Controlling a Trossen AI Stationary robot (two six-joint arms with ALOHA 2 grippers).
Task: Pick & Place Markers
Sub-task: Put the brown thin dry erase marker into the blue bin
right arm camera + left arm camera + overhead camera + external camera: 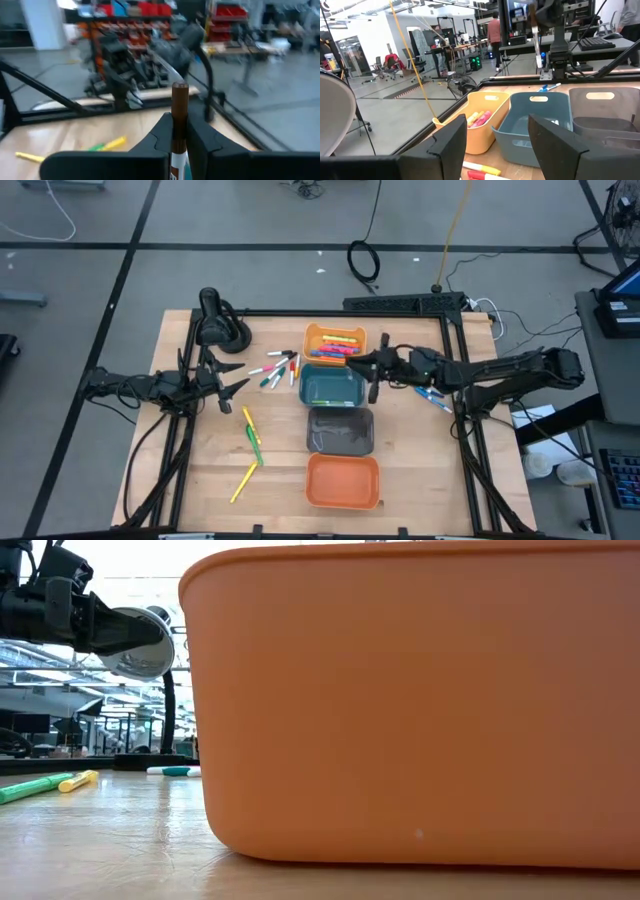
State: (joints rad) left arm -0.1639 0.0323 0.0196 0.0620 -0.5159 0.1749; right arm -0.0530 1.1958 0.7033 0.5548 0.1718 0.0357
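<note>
My right gripper (179, 125) reaches in level from the table's right, above the teal bin (332, 387), and is shut on a marker (179, 102) with a brown end and white body. The same marker (538, 47) shows upright in the left wrist view. My left gripper (497, 130) waits open at the table's left (238, 385), touching nothing. Loose markers (280, 368) lie flat on the table left of the bins. Yellow and green ones (250, 435) lie nearer the front, and blue ones (432, 395) lie under the right arm. My right gripper pinches the marker between its two fingers, on the brown end (179, 112). The fingers (162, 132) come level from the table's right and lie across the marker. The marker stands upright, lifted clear above the teal bin, brown end sticking up past the fingers.
Four bins stand in a row from far to near: light orange (312, 340) holding several markers, teal, grey (340, 430) and orange (343, 482). The orange bin (420, 700) fills most of the low view. A black stand (215, 325) sits at the far left.
</note>
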